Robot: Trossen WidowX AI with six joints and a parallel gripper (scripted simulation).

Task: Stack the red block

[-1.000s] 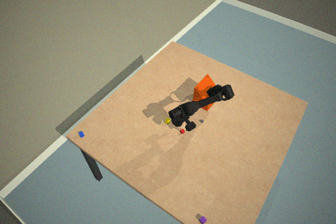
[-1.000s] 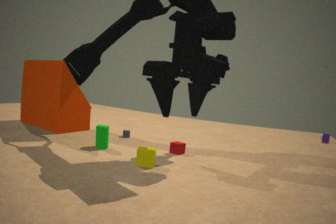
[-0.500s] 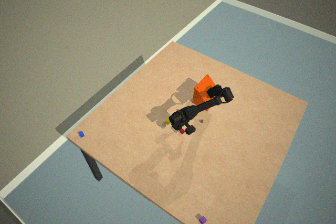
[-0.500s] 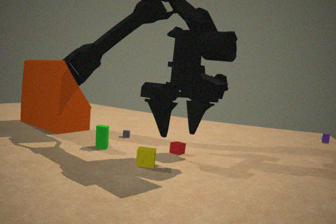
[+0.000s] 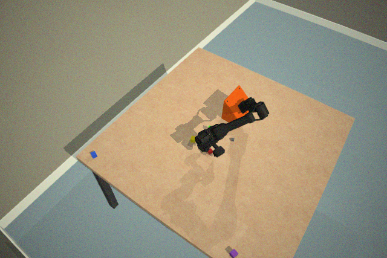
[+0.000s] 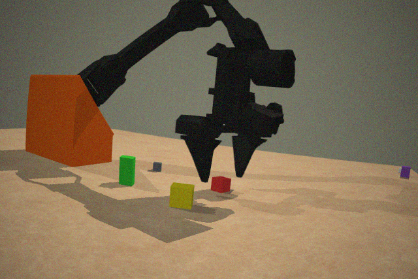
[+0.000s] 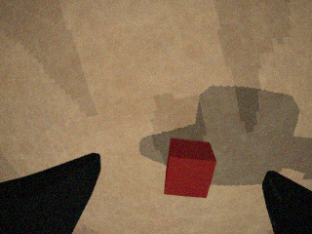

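On the desk [image 6: 304, 235], reading from the left, an orange base [image 6: 50, 117] carries the arm, then comes the green tower [image 6: 127, 170], standing upright and on its own, with a small grey cube [image 6: 157, 166] behind it, a yellow block [image 6: 181, 195] nearer the front, and the red block [image 6: 221, 183] just right of that; a purple cube [image 6: 405, 171] sits far off at the right edge. Above the red block hangs the pincer [image 6: 222, 177], spread wide and holding nothing, its two fingertips [image 6: 204, 176] at about the height of the block's top. From the wrist view the red block [image 7: 189, 168] lies between the fingers but turned a little against them and nearer the right one than the left. To do this step well, I judge the pincer should first centre itself over the block and twist until its fingers face two flat sides, then come straight down until the tips reach well below the top edge, and only then close. The yellow block stands near on the left, so the left finger needs room to come down without nudging it. A square, centred grip now should make the later placing on the narrow tower far steadier.
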